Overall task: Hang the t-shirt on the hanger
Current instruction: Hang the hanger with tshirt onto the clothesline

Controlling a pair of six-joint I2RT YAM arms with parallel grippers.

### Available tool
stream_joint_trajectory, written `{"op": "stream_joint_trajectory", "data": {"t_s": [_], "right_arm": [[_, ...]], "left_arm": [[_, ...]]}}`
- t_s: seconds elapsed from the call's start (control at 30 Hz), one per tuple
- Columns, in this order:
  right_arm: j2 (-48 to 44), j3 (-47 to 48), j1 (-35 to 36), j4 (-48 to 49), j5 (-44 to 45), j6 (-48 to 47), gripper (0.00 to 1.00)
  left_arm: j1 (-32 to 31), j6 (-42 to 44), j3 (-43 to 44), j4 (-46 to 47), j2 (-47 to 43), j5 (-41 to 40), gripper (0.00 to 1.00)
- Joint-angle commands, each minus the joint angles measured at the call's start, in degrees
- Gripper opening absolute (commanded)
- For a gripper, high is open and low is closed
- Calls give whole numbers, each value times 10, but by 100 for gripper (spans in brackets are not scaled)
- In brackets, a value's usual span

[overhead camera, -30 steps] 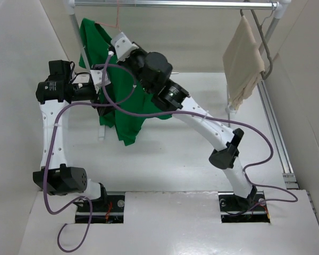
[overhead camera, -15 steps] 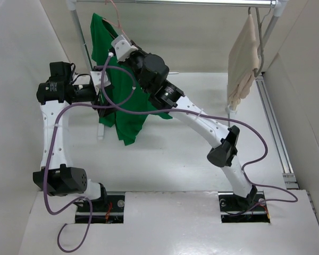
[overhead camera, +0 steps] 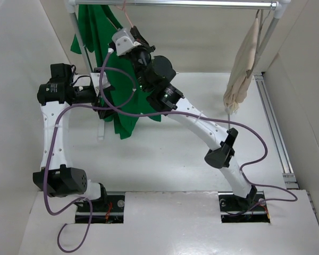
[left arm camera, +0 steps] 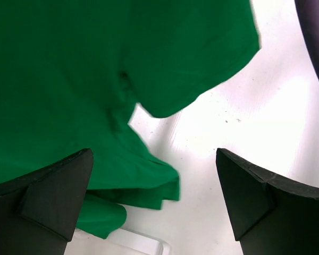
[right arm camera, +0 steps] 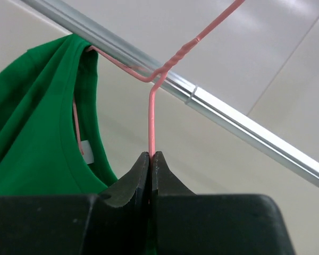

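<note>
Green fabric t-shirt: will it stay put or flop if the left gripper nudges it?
Probably floppy: the green fabric t-shirt hangs in loose folds, hem drooping. Likely to swing, since it hangs from the thin pink wire hanger.

We see white-shelled arms (overhead camera: 52, 138) with bulky black joint housings (overhead camera: 57, 91) — purple cables (overhead camera: 58, 240) loop along each — plus black wedge-shaped gripper fingers (left arm camera: 48, 196) and black base plates (overhead camera: 243, 208).

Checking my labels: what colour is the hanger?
Pink; the hanger shows best in the right wrist view.
</note>
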Motion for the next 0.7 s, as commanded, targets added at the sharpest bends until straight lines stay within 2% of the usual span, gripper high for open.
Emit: {"op": "stream_joint_trajectory", "data": {"t_s": [0.0, 0.3, 0.47, 0.5, 0.53, 0.63, 0.67], "right_arm": [[23, 29, -24, 70, 16, -16, 0], [47, 15, -38, 27, -2, 2, 0], [-14, -55, -21, 35, -2, 9, 0], [-25, -82, -21, 43, -2, 9, 3], [-36, -95, -12, 43, -2, 9, 24], [-84, -147, 10, 49, -10, 9, 57], [-98, -160, 16, 49, -24, 9, 94]], "left_arm": [[1, 9, -16, -9, -22, 26, 100], [1, 9, -28, -9, -32, 26, 100], [1, 9, -33, -9, -32, 31, 100], [1, 9, -39, -9, -32, 32, 100], [1, 9, -39, -9, -32, 32, 100], [1, 9, -45, -3, -32, 37, 100], [1, 9, -45, -3, -32, 37, 100]]}}
